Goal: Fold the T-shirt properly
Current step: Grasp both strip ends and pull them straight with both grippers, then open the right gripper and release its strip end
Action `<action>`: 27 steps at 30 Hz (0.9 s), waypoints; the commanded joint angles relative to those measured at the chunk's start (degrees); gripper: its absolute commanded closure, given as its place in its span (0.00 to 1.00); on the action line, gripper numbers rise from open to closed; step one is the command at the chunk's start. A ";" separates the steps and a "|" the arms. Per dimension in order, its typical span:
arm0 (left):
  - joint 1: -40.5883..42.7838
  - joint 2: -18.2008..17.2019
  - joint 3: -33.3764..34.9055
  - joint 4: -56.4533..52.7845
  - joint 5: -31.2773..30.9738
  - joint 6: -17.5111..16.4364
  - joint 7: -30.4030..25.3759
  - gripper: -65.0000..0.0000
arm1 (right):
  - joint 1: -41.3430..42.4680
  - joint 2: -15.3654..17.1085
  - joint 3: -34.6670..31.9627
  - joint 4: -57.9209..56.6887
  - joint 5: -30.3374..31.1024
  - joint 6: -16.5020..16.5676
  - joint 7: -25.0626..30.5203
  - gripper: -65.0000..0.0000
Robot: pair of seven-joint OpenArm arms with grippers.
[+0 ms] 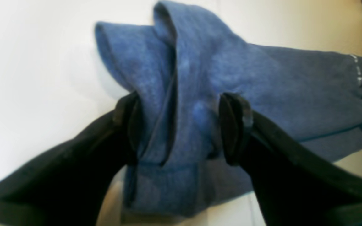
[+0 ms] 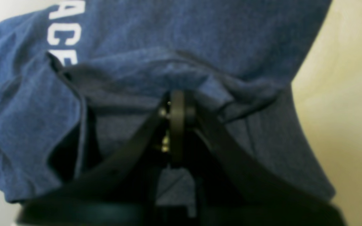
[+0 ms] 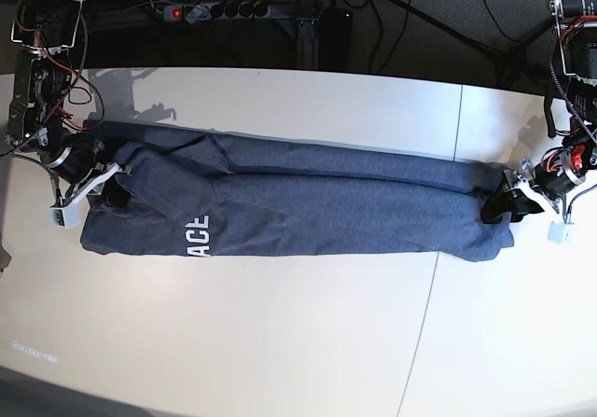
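The slate-blue T-shirt (image 3: 326,202) lies stretched out as a long band across the white table (image 3: 280,342), with white letters "ACE" (image 3: 196,237) near its left end. My right gripper (image 3: 110,186) is at that left end. In the right wrist view it (image 2: 177,103) is shut on a pinched fold of the T-shirt (image 2: 184,37), just below the letters (image 2: 63,34). My left gripper (image 3: 508,204) is at the shirt's right end. In the left wrist view it (image 1: 181,125) stands open, with a bunched fold of the T-shirt (image 1: 278,94) between its pads (image 1: 231,125).
A power strip (image 3: 210,10) and cables lie behind the table's far edge. Wiring hangs along both arms at the left (image 3: 42,72) and right (image 3: 569,72) sides. A table seam (image 3: 429,296) runs from the back to the front on the right.
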 commanded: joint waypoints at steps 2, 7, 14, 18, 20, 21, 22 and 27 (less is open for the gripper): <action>-0.26 -0.13 0.11 0.31 1.46 0.53 2.69 0.39 | -0.17 0.90 0.11 -0.17 -2.58 2.91 -3.48 1.00; -0.26 0.11 0.11 0.31 2.16 0.53 1.97 0.49 | -0.17 0.92 0.11 -0.15 -2.58 2.91 -3.48 1.00; -0.31 0.11 0.11 0.31 4.68 0.53 -3.08 1.00 | -0.17 0.92 0.11 -0.17 -2.27 2.91 -3.48 1.00; -0.17 0.11 0.11 0.31 7.98 0.53 -2.93 1.00 | -0.15 0.94 0.11 -0.15 -0.04 2.91 -3.63 1.00; -0.11 0.09 0.11 0.31 7.91 0.53 -2.97 1.00 | -0.13 0.94 0.11 -0.15 2.40 2.91 -3.61 1.00; -0.11 0.11 0.11 0.31 7.87 0.53 -3.06 1.00 | -0.13 0.94 0.13 -0.11 3.65 2.93 -3.61 1.00; -0.11 0.09 0.11 0.31 7.85 0.53 -3.41 1.00 | -0.11 0.94 0.15 0.00 4.63 2.93 -3.63 1.00; -0.13 0.07 0.11 0.31 7.93 0.53 -3.67 1.00 | 0.00 0.94 0.52 3.45 6.99 2.95 -3.63 1.00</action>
